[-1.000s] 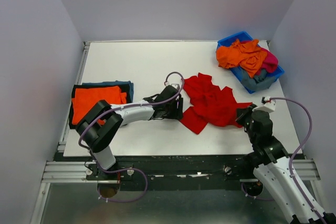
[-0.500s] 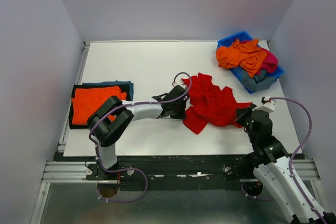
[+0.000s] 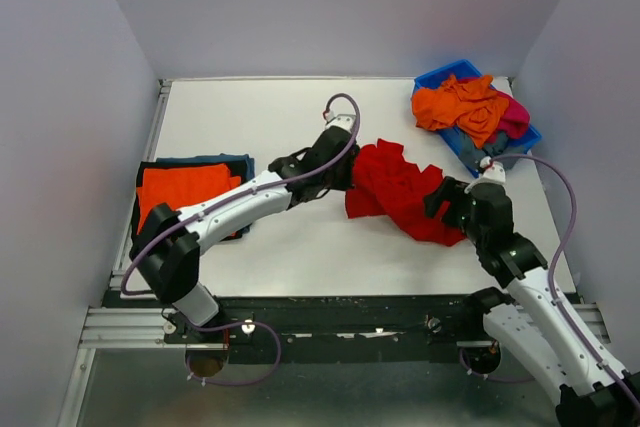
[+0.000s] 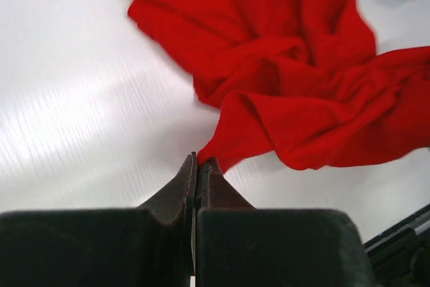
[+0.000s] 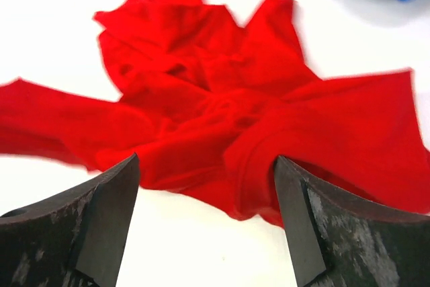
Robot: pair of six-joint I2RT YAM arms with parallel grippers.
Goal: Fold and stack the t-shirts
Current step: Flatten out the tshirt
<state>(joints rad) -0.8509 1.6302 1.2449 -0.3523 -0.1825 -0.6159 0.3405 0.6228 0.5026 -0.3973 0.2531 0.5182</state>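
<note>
A large bright red t-shirt (image 3: 400, 187) lies crumpled on the white table right of centre. My left gripper (image 3: 344, 174) is shut on a corner of its left edge; the left wrist view shows the cloth (image 4: 289, 85) pinched at the jaw tips (image 4: 200, 162). At the shirt's right side my right gripper (image 3: 438, 197) stands open, and a folded hem of the red shirt (image 5: 222, 119) lies between its fingers (image 5: 107, 220). A folded orange t-shirt (image 3: 185, 192) tops a stack at the left, a teal-blue one (image 3: 225, 159) showing under it.
A blue bin (image 3: 437, 77) at the back right holds crumpled orange (image 3: 460, 105), magenta (image 3: 516, 117) and grey (image 3: 480, 155) shirts. Grey walls stand around the table. A metal rail runs along the near edge, by the arm bases.
The left gripper shut on the red shirt's corner and carried it toward the back. The right gripper opened, letting go of the shirt, and moved up-left. The shirt bunched up leftward.
</note>
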